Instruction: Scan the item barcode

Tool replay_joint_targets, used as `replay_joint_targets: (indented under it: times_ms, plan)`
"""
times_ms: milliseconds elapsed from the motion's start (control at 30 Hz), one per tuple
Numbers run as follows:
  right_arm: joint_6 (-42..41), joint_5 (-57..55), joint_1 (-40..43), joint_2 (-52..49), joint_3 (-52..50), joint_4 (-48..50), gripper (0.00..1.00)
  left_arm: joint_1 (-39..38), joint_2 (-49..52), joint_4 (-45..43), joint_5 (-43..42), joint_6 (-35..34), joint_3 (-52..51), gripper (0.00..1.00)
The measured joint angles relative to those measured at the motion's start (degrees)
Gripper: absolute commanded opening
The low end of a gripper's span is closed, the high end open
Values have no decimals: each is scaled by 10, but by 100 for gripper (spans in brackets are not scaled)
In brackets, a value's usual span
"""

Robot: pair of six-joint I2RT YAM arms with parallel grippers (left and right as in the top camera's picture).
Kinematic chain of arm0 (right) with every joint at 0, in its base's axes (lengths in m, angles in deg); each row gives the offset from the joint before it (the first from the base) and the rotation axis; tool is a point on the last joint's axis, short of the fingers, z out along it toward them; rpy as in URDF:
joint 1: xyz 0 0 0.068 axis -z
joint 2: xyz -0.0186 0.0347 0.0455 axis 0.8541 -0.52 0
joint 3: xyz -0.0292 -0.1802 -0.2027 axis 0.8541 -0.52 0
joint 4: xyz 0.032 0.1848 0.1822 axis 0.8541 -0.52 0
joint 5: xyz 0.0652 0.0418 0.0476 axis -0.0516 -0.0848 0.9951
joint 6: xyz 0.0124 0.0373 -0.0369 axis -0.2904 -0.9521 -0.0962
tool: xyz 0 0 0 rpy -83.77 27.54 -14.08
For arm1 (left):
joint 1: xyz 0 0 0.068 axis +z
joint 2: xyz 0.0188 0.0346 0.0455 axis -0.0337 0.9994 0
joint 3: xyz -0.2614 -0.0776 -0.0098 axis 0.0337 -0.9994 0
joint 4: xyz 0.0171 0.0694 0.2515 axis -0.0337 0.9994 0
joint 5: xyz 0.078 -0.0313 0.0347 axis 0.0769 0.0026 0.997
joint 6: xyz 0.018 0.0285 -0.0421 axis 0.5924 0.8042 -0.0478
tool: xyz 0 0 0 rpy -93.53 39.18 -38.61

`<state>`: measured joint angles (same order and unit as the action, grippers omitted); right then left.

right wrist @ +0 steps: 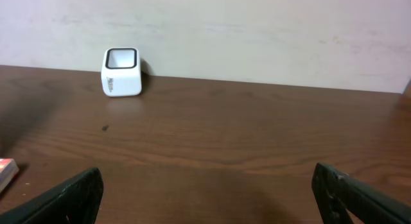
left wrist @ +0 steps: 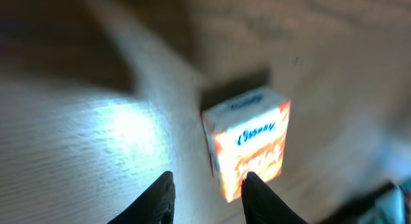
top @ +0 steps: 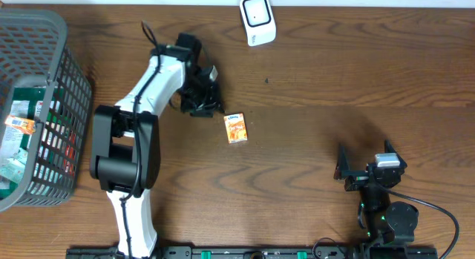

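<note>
Near the middle of the surface (top: pixel 312 81) sits the small orange carton (top: pixel 235 128), just beside the left gripper (top: pixel 202 97), whose fingers stand slightly apart and empty. It looks like light, stiff cardboard that could crush, so pinch gently across its narrow sides. The right gripper (top: pixel 364 161) waits wide open, well apart

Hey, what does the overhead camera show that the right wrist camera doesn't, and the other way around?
Only overhead: the gray basket of packaged goods at the table's left end, and the left gripper beside the small orange box, seen whole. The right wrist catches only a sliver of what may be that box. Only right wrist: more than a thin strip of the pale wall behind the table. Both: the white scanner at the far edge, the wooden table, and the right gripper, open and empty.
</note>
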<state>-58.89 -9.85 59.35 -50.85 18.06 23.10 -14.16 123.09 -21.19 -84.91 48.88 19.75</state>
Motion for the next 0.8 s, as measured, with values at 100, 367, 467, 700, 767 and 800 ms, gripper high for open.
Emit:
replay_joint_targets:
  times_ms: [100, 367, 467, 700, 767, 800]
  plan:
    - [0, 0, 0, 0, 0, 0, 99, -7, 0, -26, -33, 35, -39, 36]
    - [0, 0, 0, 0, 0, 0, 99, -19, 0, -126, -82, 63, -113, 19]
    - [0, 0, 0, 0, 0, 0, 99, -17, 0, -133, -98, 67, -121, 8]
    - [0, 0, 0, 0, 0, 0, 99, -11, -16, -108, -86, 54, -121, 7]
    - [0, 0, 0, 0, 0, 0, 99, -7, -41, -84, -57, 42, -121, 7]
    - [0, 0, 0, 0, 0, 0, 99, -6, -58, -73, -35, 35, -119, 7]
